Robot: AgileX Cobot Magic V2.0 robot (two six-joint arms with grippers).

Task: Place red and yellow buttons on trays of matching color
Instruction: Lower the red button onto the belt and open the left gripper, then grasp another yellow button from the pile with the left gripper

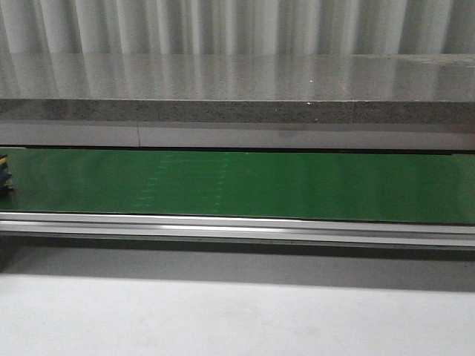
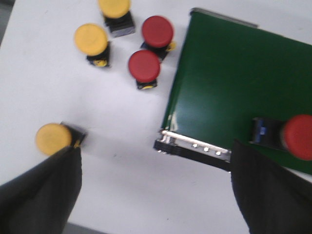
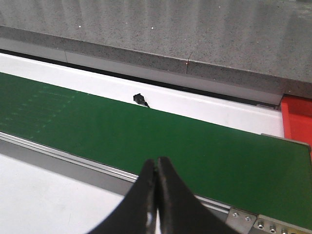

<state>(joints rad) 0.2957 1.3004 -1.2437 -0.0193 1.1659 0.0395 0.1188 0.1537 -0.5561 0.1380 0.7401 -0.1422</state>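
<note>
In the left wrist view, three yellow buttons and two red buttons stand on the white table beside the end of the green belt. One of the yellow buttons sits right by a fingertip. Another red button stands upright on the belt near the other finger. My left gripper is open over bare table, holding nothing. My right gripper is shut and empty above the belt's near rail. A corner of the red tray shows past the belt's end. The yellow tray is out of view.
The green belt runs across the front view between a metal rail and a grey stone ledge. A small dark object pokes in at the belt's far left edge. A small black part sits behind the belt.
</note>
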